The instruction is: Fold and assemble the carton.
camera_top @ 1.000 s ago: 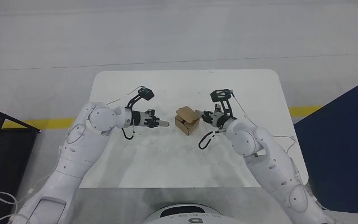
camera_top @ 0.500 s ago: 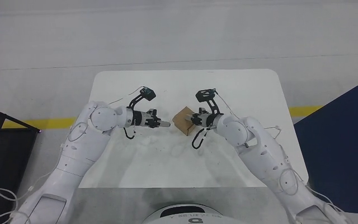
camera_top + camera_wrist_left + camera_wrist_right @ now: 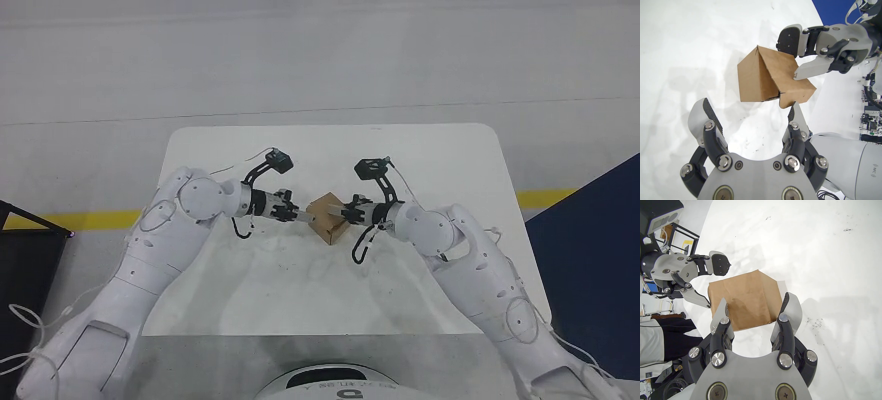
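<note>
A small brown carton (image 3: 328, 216) sits at the middle of the white table (image 3: 430, 160), its top flaps folded down at a slant. My left gripper (image 3: 749, 108) is open just beside the carton (image 3: 757, 81), one fingertip (image 3: 793, 109) close to a flap corner. From the opposite side my right gripper (image 3: 755, 303) is open and straddles the carton (image 3: 747, 298). In the left wrist view its lower fingertip (image 3: 806, 73) rests on the top flap and its padded finger (image 3: 789, 40) stands behind the box. In the top view, left gripper (image 3: 293, 212) and right gripper (image 3: 350, 212) face each other across the carton.
White table surface lies open all around the carton. A black rack (image 3: 20, 250) stands beyond the table's left side and a blue panel (image 3: 590, 240) beyond its right.
My right gripper closed in on the carton and its raised flap has come down. My left gripper moved right up to the carton, which shifted slightly left.
</note>
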